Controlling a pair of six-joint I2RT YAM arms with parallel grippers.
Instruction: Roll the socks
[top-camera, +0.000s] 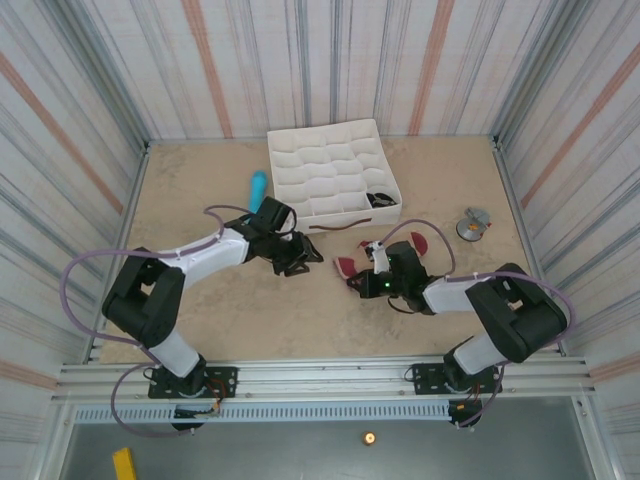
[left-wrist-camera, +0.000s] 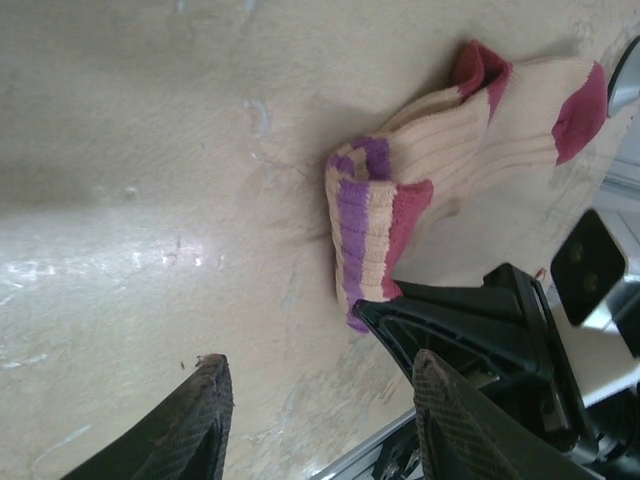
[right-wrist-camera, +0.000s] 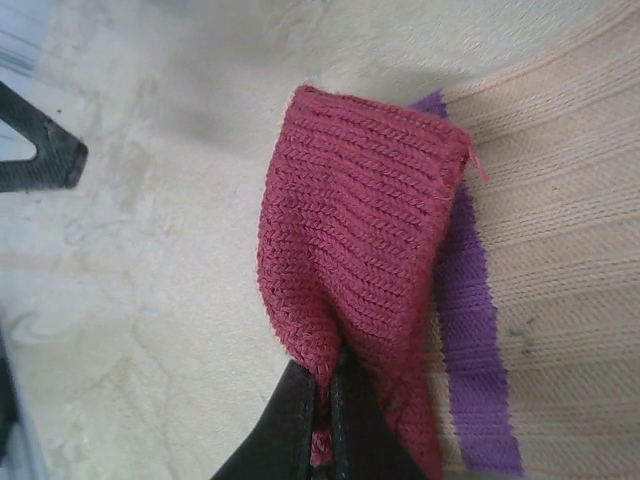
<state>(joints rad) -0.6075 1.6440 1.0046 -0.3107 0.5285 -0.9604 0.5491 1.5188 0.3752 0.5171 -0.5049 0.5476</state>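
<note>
One maroon end of the beige sock (left-wrist-camera: 450, 140) is pinched by the right hand (right-wrist-camera: 328, 380). The left hand (left-wrist-camera: 322, 362) is held spread, empty, over the bench (left-wrist-camera: 130, 130).

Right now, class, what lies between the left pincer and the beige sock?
A bare stretch of tabletop, seen in the top view, separates the left pincer from the beige sock.
</note>
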